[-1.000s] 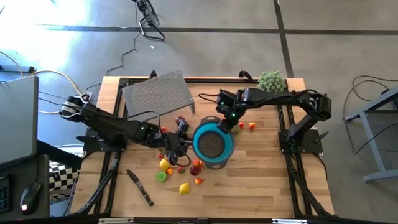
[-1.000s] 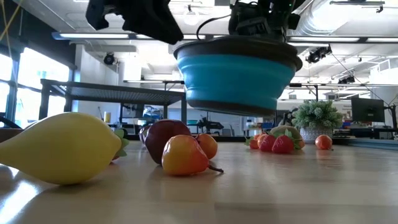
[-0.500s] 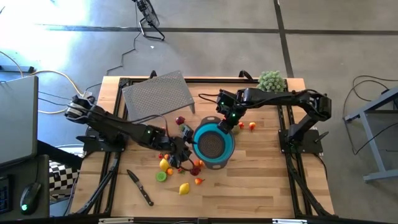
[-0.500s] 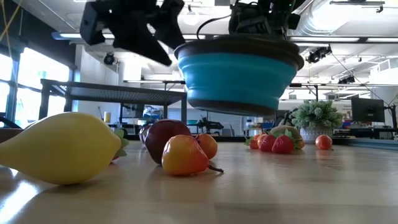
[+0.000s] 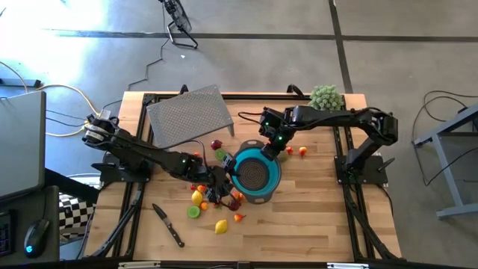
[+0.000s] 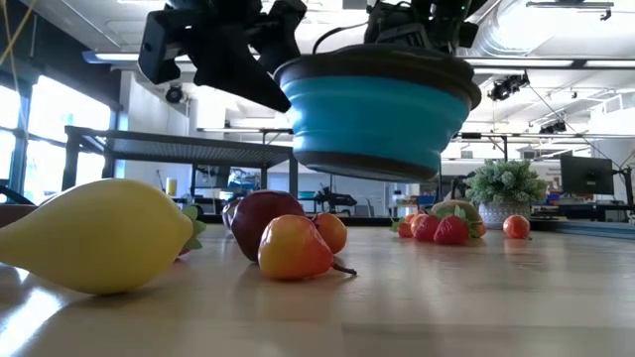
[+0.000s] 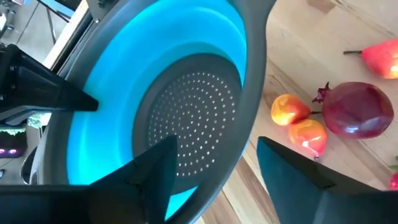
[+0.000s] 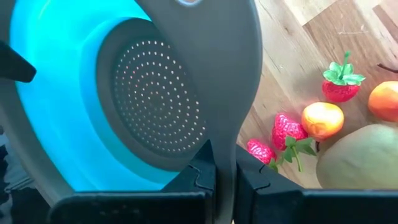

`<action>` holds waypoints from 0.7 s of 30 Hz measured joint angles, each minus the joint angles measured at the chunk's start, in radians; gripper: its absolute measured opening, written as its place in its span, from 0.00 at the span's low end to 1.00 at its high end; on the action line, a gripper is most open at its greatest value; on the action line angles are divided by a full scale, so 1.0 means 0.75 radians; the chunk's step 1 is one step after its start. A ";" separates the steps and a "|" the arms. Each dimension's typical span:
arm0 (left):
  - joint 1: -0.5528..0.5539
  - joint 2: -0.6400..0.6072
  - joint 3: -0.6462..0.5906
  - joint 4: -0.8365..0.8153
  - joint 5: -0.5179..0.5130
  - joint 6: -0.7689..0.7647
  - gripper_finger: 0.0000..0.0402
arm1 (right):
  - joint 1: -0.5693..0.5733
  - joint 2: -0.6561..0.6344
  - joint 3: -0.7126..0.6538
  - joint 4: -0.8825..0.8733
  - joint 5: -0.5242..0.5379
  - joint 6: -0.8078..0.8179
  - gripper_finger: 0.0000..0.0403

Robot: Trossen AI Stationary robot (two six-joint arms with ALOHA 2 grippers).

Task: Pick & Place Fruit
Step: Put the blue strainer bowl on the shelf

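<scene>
Fruit [image 5: 216, 226] is left scattered on the table [image 5: 314, 217], none seen in the teal bowl [image 5: 256, 173] clamped by the right gripper [image 5: 273, 147], left gripper [image 5: 224, 183] parted, empty.

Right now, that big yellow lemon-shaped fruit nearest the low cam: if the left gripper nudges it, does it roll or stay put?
The yellow fruit would likely rock or pivot, not roll straight: it is oval with a pointed end. It looks smooth and glossy, so fingers may slip toward that taper. It is probably light, like the other toy fruit, so a nudge may send it skidding across the table.
</scene>
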 joint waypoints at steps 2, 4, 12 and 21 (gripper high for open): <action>0.000 0.000 0.000 0.000 0.004 0.000 0.45 | 0.000 0.000 0.000 0.001 0.001 0.003 0.02; 0.000 0.000 0.000 0.000 0.007 0.000 0.39 | 0.000 0.000 0.000 0.001 0.002 0.008 0.02; -0.001 0.000 0.000 -0.011 0.028 0.022 0.17 | 0.001 0.000 0.000 0.008 -0.010 0.037 0.02; -0.001 0.000 0.000 -0.015 0.032 0.019 0.13 | 0.001 0.000 0.001 0.012 -0.009 0.037 0.02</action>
